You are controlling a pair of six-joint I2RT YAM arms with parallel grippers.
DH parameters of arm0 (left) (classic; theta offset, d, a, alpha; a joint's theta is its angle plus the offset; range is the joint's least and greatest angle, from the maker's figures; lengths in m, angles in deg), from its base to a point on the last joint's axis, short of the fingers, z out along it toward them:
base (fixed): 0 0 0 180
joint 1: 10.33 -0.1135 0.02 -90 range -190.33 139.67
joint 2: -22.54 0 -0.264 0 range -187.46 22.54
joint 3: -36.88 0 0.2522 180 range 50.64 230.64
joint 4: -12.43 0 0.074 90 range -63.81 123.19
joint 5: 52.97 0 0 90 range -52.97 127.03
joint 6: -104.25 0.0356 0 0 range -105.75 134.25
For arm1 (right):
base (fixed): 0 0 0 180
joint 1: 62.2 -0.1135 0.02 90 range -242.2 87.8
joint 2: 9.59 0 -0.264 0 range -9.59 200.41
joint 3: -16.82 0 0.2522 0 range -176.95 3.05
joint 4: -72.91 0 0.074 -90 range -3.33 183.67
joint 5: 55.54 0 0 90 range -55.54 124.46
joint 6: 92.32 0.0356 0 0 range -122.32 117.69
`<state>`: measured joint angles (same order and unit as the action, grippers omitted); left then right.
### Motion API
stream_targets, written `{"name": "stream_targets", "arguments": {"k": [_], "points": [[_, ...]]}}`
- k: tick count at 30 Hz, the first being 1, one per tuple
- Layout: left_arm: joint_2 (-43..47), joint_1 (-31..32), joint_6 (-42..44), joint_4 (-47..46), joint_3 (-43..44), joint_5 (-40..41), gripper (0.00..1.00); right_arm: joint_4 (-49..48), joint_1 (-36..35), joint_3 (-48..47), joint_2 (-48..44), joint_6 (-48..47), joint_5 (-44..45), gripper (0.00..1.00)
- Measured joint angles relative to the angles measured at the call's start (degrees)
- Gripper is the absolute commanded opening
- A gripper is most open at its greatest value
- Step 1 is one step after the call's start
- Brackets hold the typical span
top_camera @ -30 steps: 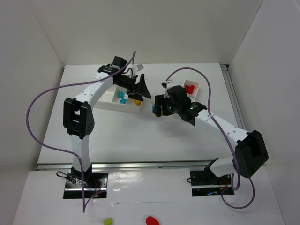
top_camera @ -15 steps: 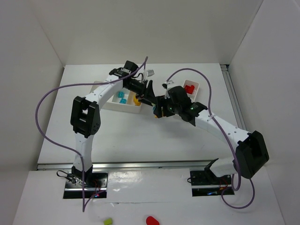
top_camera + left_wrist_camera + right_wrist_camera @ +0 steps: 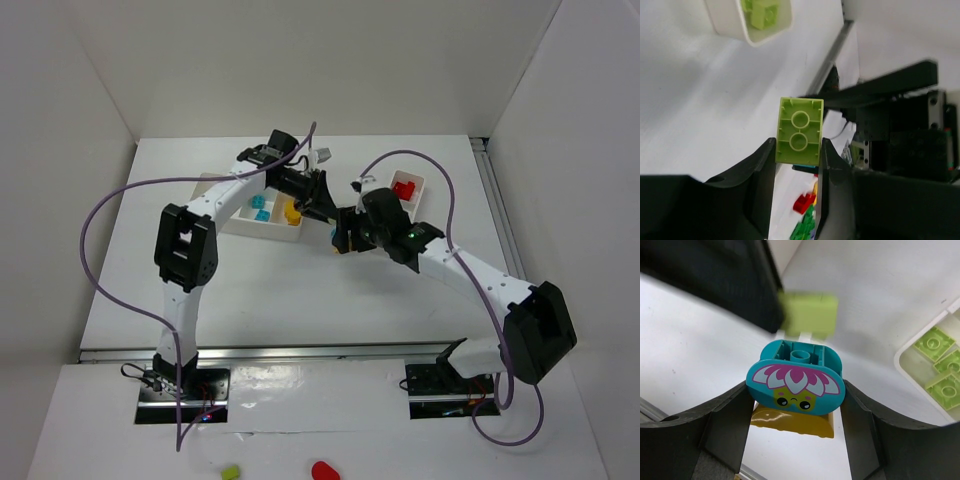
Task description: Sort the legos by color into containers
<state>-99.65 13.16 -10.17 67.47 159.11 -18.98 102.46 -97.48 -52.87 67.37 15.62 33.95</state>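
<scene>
My left gripper (image 3: 797, 145) is shut on a lime green lego (image 3: 799, 131), seen from its hollow underside. My right gripper (image 3: 796, 390) is shut on a teal lego with a flower face (image 3: 795, 380), which has a yellow lego (image 3: 792, 421) stuck beneath it. The lime lego (image 3: 810, 315) hangs just beyond the teal one; I cannot tell whether they are joined. In the top view both grippers (image 3: 322, 203) (image 3: 340, 238) meet between the wide container (image 3: 232, 218) and the narrow container (image 3: 418, 183), which holds a red lego (image 3: 404, 188). More lime legos (image 3: 940, 370) lie in that container.
The wide container holds cyan legos (image 3: 262, 208) and a yellow one (image 3: 290, 212). A lime piece (image 3: 231, 471) and a red piece (image 3: 324, 469) lie off the table in front of the arm bases. A metal rail (image 3: 492, 195) runs along the table's right edge.
My left gripper swung right from over the wide container to the right gripper and closed on the lime green lego. The right arm barely moved.
</scene>
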Motion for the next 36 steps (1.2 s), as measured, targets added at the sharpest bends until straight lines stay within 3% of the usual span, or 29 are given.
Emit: {"name": "stream_targets", "arguments": {"k": [12, 24, 29, 30, 31, 33, 36], "points": [[-3.15, -2.40, -7.41, -7.45, 5.03, 2.84, 0.00, 5.31, 0.09, 1.18, -1.20, 0.28, 4.81, 0.38], [-17.25, 8.02, -8.59, -8.00, 18.29, 7.96, 0.00, 16.39, 2.91, -2.38, -17.75, 9.27, 31.78, 0.38], [-19.76, 10.97, -8.85, -6.86, 22.88, 12.76, 0.00, 18.93, 3.08, -3.43, -19.52, 12.22, 37.53, 0.38], [-20.26, 11.10, -8.92, -6.86, 24.04, 13.22, 0.02, 19.50, 3.08, -3.54, -19.54, 12.44, 38.03, 0.38], [-20.74, 11.17, -9.01, -6.99, 24.98, 13.77, 0.18, 19.87, 3.08, -3.58, -19.54, 12.55, 38.47, 0.38], [-21.55, 11.17, -9.09, -7.04, 26.23, 14.49, 0.27, 20.52, 3.08, -3.65, -19.54, 12.68, 39.01, 0.38], [-22.45, 11.28, -9.09, -6.99, 26.60, 15.32, 0.56, 21.16, 3.08, -3.82, -19.54, 12.68, 39.52, 0.38]]}}
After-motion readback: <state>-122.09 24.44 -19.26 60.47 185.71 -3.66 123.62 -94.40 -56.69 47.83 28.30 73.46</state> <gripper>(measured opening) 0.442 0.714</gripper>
